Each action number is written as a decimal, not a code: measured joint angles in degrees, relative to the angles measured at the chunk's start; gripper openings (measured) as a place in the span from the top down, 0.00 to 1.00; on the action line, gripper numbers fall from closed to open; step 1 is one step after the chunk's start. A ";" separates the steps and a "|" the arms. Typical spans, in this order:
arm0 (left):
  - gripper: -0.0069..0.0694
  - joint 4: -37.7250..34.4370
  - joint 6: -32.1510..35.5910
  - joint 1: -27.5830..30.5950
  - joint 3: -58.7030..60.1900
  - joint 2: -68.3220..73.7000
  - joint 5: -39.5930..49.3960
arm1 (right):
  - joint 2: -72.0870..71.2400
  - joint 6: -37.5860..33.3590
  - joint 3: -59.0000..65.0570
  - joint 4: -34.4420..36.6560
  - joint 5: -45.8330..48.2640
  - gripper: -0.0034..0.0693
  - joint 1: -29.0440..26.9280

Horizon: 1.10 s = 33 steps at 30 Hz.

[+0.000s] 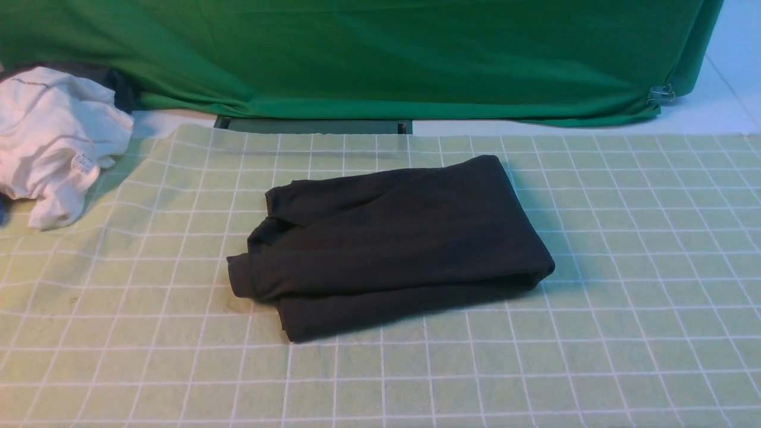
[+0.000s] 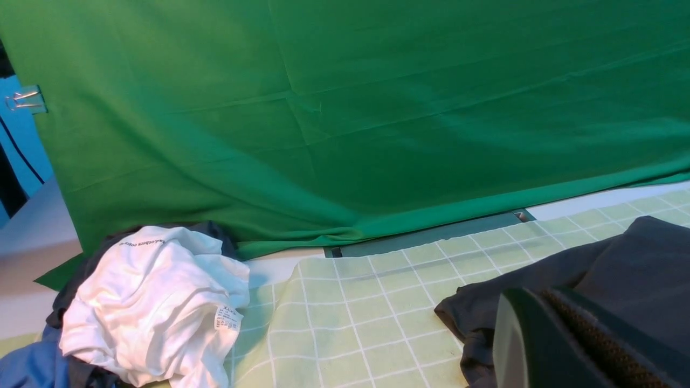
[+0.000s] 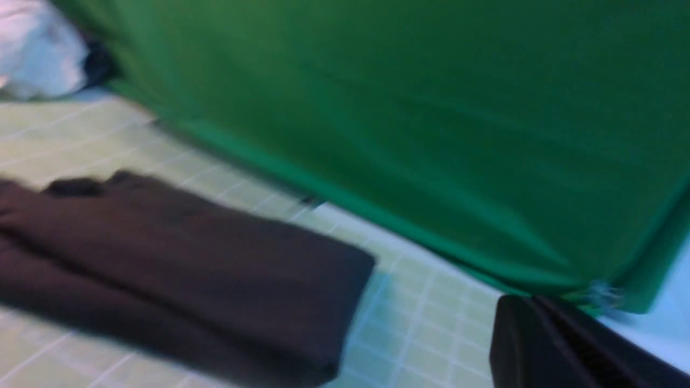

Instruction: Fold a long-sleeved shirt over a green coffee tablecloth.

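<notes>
The long-sleeved shirt (image 1: 389, 241) lies folded on the green coffee tablecloth (image 1: 624, 333), a white garment (image 1: 53, 139) at ten o'clock. The left gripper (image 2: 544, 334), cut off at the frame edge, is closed and empty. The blurred right gripper (image 3: 533, 345) cannot be read.

Your front camera looks forward and down across the green coffee tablecloth (image 1: 624, 249) toward the deep-green backdrop (image 1: 380, 53). Your left wrist camera sits low, close behind its pincer (image 2: 544, 345), facing that backdrop. Your right wrist view is blurred, low and angled likewise. All three share the long-sleeved shirt (image 1: 392, 238) and the backdrop.
</notes>
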 joint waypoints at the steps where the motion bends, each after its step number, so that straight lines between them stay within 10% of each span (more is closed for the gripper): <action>1: 0.96 0.00 0.00 0.00 0.00 0.00 0.00 | -2.40 0.33 2.81 1.35 -1.31 0.88 -2.76; 10: 0.96 0.14 0.00 0.00 0.00 0.05 0.00 | -15.57 8.34 6.29 3.45 14.03 0.84 -14.39; 33: 0.96 0.19 -0.05 0.00 0.00 0.05 0.00 | -15.88 10.18 6.36 2.05 24.34 0.77 -10.52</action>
